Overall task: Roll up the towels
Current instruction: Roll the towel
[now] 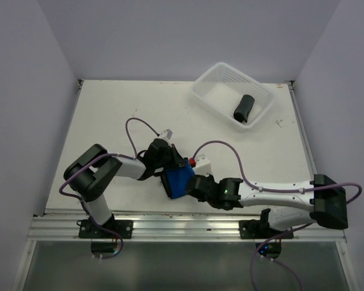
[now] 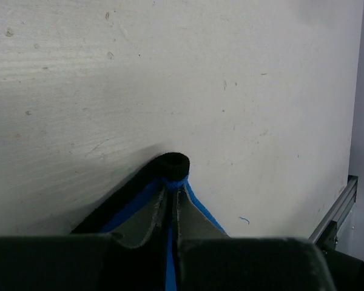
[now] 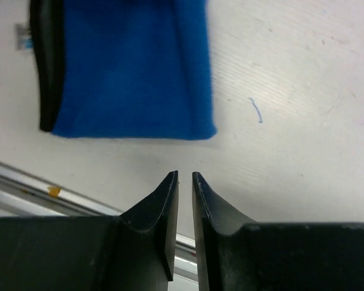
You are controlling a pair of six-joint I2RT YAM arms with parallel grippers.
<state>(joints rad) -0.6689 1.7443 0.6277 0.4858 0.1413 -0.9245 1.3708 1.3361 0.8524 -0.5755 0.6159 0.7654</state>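
Dark towel [image 1: 244, 108] was rolled and sat in the basket [image 1: 207, 92], upper right. So one was done. Blue towel [image 1: 176, 182] lay lower centre on the table [image 1: 121, 109], folded flat, not rolled (my read). Left gripper [image 2: 171, 189] was clamped on its black-edged corner. Right gripper [image 3: 185, 176] sat just off its edge, jaws barely apart, empty. Both wrists crowded the towel; nothing else blocked it.
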